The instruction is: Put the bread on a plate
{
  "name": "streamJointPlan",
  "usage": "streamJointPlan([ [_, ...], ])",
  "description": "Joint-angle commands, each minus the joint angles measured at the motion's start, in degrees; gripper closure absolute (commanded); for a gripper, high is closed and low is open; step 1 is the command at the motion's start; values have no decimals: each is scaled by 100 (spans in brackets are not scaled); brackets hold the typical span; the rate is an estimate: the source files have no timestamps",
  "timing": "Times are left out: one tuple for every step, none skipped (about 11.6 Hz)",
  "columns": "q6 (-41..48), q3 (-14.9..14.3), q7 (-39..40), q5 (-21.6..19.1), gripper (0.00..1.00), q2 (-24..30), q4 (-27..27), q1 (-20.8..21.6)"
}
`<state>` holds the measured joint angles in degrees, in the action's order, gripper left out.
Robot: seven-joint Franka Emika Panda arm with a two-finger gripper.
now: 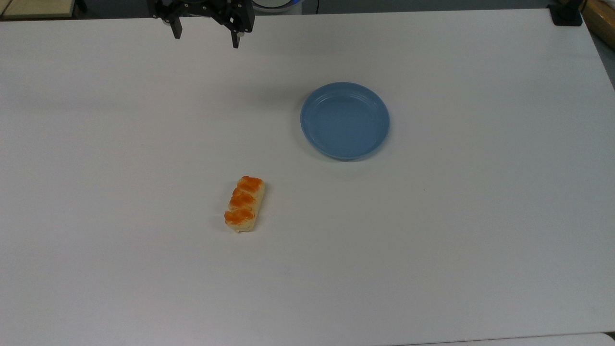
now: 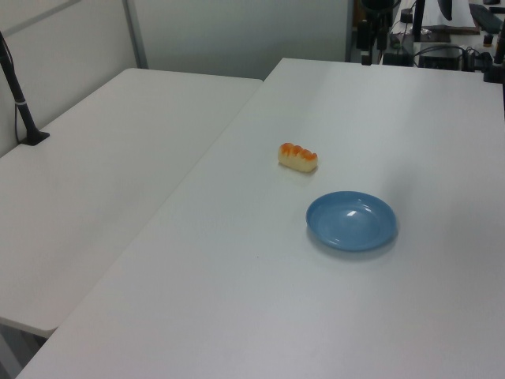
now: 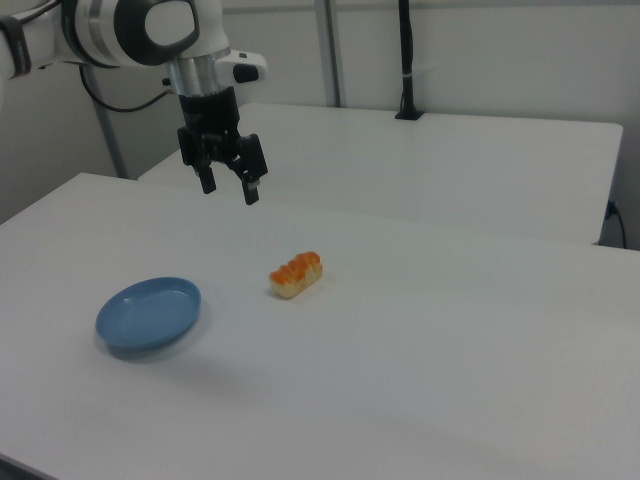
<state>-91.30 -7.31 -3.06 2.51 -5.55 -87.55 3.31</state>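
While gripper (image 1: 205, 41) hangs spread and empty upper left, bread (image 1: 244, 203) lies near-vertical mid-frame in the top view, cream, orange-glazed bumps.

The black two-finger gripper (image 1: 206, 39) is cut off above its fingers by the top view's upper edge. The white robot arm (image 3: 120, 30) is cropped at the right view's upper left corner. In the left view, dark equipment (image 2: 442, 47) beyond the table's far end is too small to identify.
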Motion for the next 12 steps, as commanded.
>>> streamJointPlan([
  [-151, -77, -45, -58, 0, 160, -140, -6],
  [-151, -78, -45, -58, 0, 160, -140, 11],
  [-143, -78, -45, -58, 0, 160, -149, 29],
  [-151, -87, -45, -58, 0, 160, -140, 12],
  [-151, -87, -45, -58, 0, 160, -131, 3],
  [-143, -87, -45, -58, 0, 160, -131, 12],
  [-151, -87, -45, -58, 0, 151, -131, 20],
  [-169, -87, -45, -67, 0, 133, -131, 20],
  [-186, -87, -45, -76, 0, 98, -131, 29],
  [-265, -87, -54, -84, 0, 11, -122, 29],
  [-448, -87, -115, -85, 0, -129, -114, 38],
  [-642, -87, -133, -93, 0, -261, -113, 38],
])
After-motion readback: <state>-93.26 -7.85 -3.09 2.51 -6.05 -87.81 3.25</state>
